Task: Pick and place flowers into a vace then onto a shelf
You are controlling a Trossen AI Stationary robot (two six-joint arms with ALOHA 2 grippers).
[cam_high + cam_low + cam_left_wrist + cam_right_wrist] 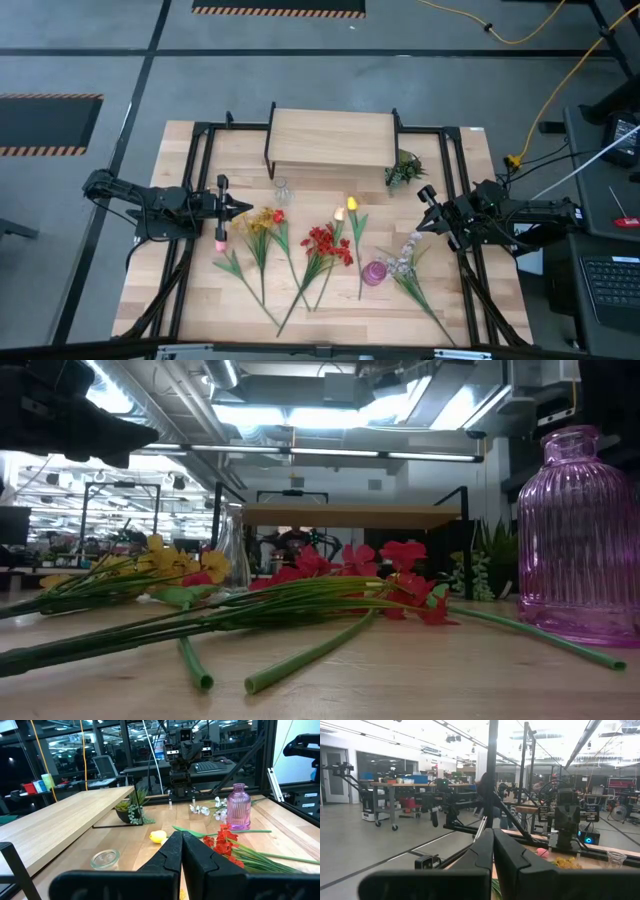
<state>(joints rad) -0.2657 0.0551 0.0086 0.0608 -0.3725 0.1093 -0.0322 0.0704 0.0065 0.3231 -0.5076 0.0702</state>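
No brand, label or readable writing shows on anything on the table. The small low shelf [331, 138], a light wood top on thin black metal legs, stands at the far middle of the large wooden tabletop [180, 290]. A clear glass jar [282, 187] sits just in front of the shelf's left end, and a small green leafy potted sprig [403, 168] stands at its right end. The flowers lie flat on the table between the arms: a yellow spray [257, 222] with a red tulip [279, 216] beside it, a pink tulip [220, 243], a red spray [326, 243], a yellow tulip [351, 204], and a white spray [405, 258]. A ribbed pink glass vase [373, 273] stands upright between the red and white sprays, empty. The left gripper [243, 208] hovers just beside the yellow spray, fingers pressed together and holding nothing. The right gripper [422, 228] hangs near the white spray, its fingers likewise pressed together and empty.
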